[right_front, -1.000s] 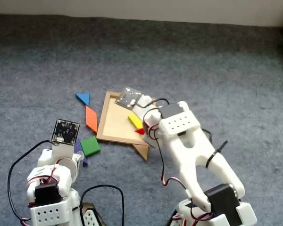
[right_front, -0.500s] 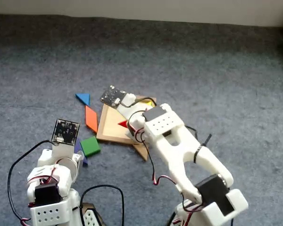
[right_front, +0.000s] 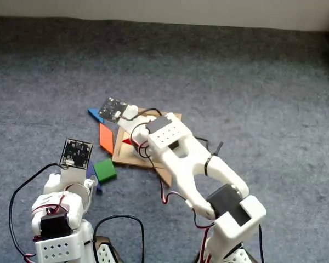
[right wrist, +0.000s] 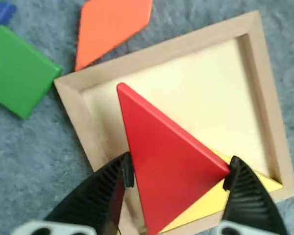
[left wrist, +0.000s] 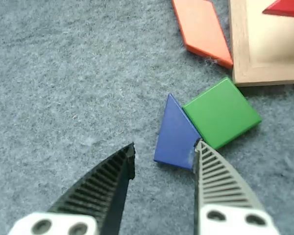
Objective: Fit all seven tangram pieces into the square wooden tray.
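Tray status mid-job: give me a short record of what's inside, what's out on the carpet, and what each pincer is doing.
tray: yellow piece inside, partly under the red triangle
right pincer: shut on red triangle, over the tray
left pincer: open, low over the dark blue triangle
on carpet: orange parallelogram, green square, dark blue triangle, light blue triangle

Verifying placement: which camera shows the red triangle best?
Right wrist view: the red triangle shows nearly whole, gripped in the right claw over the wooden tray. The high view shows a red sliver on the tray; the left wrist view catches one corner at its edge.
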You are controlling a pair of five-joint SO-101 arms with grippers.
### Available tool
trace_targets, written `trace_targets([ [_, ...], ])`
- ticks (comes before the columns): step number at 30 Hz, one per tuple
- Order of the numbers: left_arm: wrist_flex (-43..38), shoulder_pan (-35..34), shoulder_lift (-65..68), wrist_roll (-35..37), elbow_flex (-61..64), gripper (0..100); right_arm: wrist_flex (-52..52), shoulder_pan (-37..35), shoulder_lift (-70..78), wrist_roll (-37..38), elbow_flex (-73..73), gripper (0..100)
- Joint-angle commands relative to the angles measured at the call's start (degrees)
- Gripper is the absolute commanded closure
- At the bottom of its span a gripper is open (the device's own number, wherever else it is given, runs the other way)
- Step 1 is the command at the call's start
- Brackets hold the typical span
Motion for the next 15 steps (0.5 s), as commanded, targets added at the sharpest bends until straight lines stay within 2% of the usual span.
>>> trace_targets([
  [1,-0.88,-0.84,-0.04,-0.35,-0.40,79,0.22,-2.07,-0.66,-0.44,-2.95,67.9],
  [4,-0.88,-0.84,-0.04,-0.35,-0.40,79,3.38,-2.07,-0.92,-0.79,-3.30,58.3],
  [9,-0.88,-0.84,-0.04,-0.35,-0.40,79,5.23,-1.71,-1.10,-2.99,-3.38,56.7],
  [11,-0.88,-0.84,-0.04,-0.35,-0.40,79,8.04,-1.01,-1.10,-2.99,-3.38,60.0],
  [15,-0.88,-0.84,-0.04,-0.35,-0.40,79,10.42,0.75,-1.10,-2.90,-3.47,77.2],
])
